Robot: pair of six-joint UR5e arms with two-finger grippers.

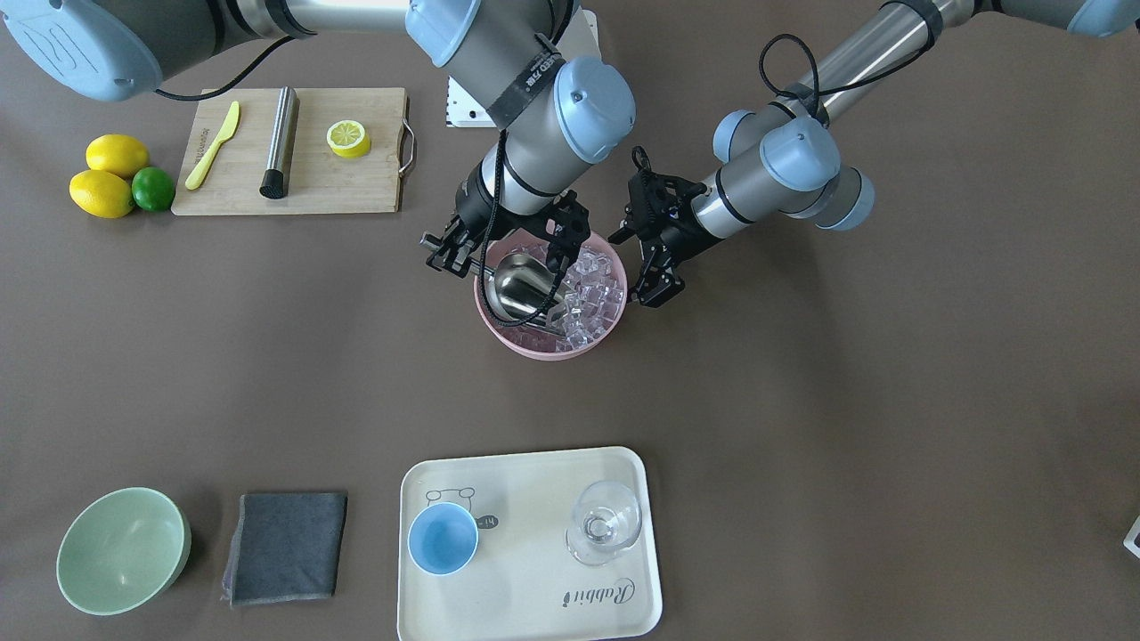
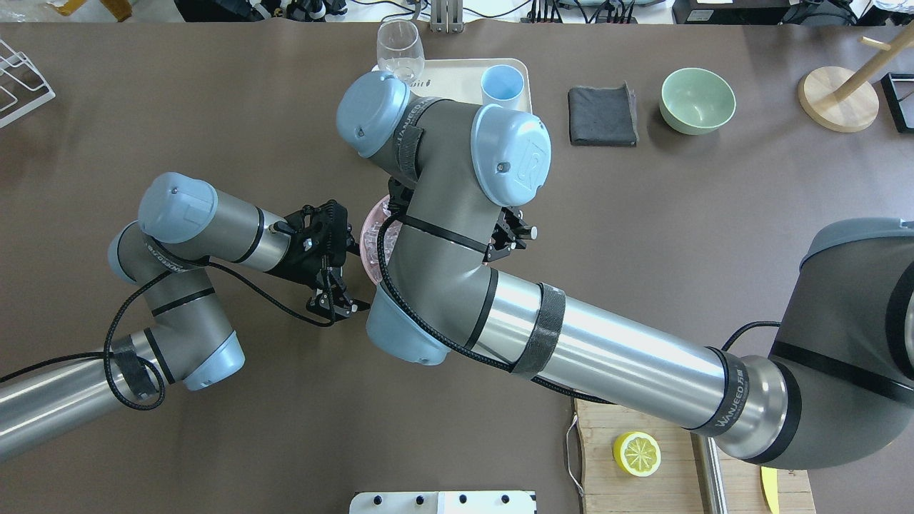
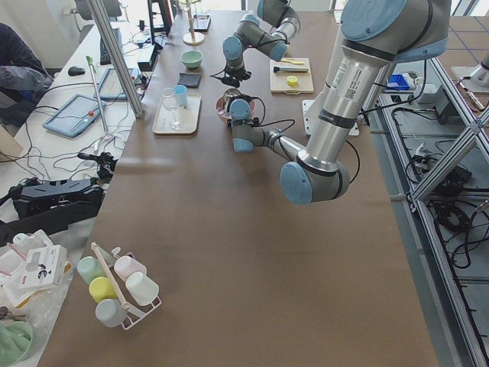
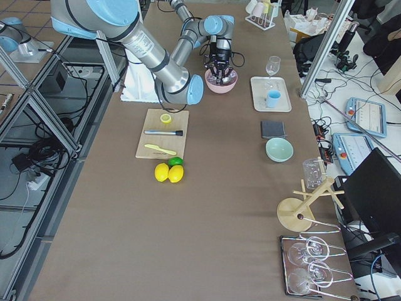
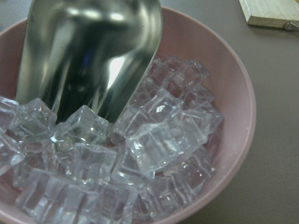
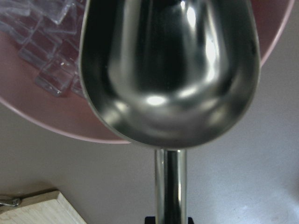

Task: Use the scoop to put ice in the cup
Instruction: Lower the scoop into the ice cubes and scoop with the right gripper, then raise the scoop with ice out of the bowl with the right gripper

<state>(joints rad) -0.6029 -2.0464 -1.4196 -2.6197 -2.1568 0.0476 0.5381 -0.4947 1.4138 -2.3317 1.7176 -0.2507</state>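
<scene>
- Lemons [image 1: 117,155], two of them with a lime [image 1: 153,189] touching, lie well apart from the pink bowl [image 1: 534,343], out on the right arm's side.
- A pale green bowl [image 1: 122,550] and a folded grey cloth [image 1: 285,547] sit on that same side, farther from the robot's base than the pink bowl.
- A wooden board [image 1: 356,182] lies near the pink bowl, toward the lemons, and carries a yellow knife [image 1: 214,145], a steel cylinder [image 1: 280,141] and a lemon half [image 1: 348,138].
- The cup [image 1: 443,538] stands upright on a cream tray [image 1: 534,588], well apart from the pink bowl, across it from the robot.
- The right gripper [image 1: 472,260] hangs over the pink bowl's rim, pinching the scoop's rod handle.
- The scoop [image 1: 519,287] tilts into the pink bowl, its lip pushed in among the cubes.
- The ice [image 1: 595,289] is heaped inside the pink bowl, mostly on the left arm's side.
- A clear glass [image 1: 604,523] stands on the cup's tray.
- The left gripper [image 1: 655,289] hangs just outside the pink bowl's rim, fingers spread, gripping nothing.
</scene>
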